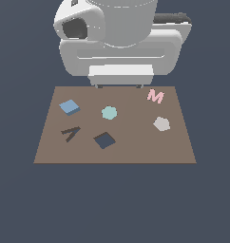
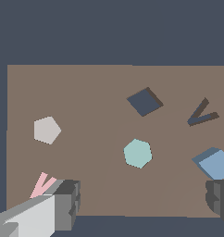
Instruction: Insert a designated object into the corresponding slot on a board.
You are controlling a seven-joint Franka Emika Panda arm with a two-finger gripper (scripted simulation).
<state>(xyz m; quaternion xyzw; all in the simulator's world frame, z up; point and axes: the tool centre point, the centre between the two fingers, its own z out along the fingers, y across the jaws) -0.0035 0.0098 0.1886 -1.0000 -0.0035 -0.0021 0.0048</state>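
A flat dark slate-blue background fills the exterior view, and on it lies the brown board [image 1: 115,126], seen as a trapezoid. The white arm [image 1: 119,40] bulks at 12 o'clock above the board's far edge; its fingertips show just below the hand. Taking the board's middle as the clock's centre, the blue block [image 1: 69,107] lies at about 10 o'clock, flat on the board and turned like a diamond. The dark square hole [image 1: 104,140] is at about 7 o'clock, near the centre, well apart from the block. The dark V-shaped cut-out [image 1: 71,133] sits at 8 o'clock, between the two and below the block. A teal piece [image 1: 109,113] rests just past centre at 11 o'clock, a grey piece [image 1: 161,124] at 3 o'clock, and a pink letter M [image 1: 155,96] at 2 o'clock near the far corner.

In the wrist view the same dark background frames the board [image 2: 86,92]. The gripper [image 2: 144,203] stands wide, holding nothing; one finger [image 2: 67,203] shows near the pink letter [image 2: 42,185], the other [image 2: 220,200] just beside the blue block [image 2: 214,163], not touching it. The teal piece [image 2: 137,153] lies between the fingers, farther out. Beyond it is the square hole [image 2: 144,102], with the V-shaped cut-out [image 2: 202,115] to one side and the grey piece [image 2: 46,130] to the other.
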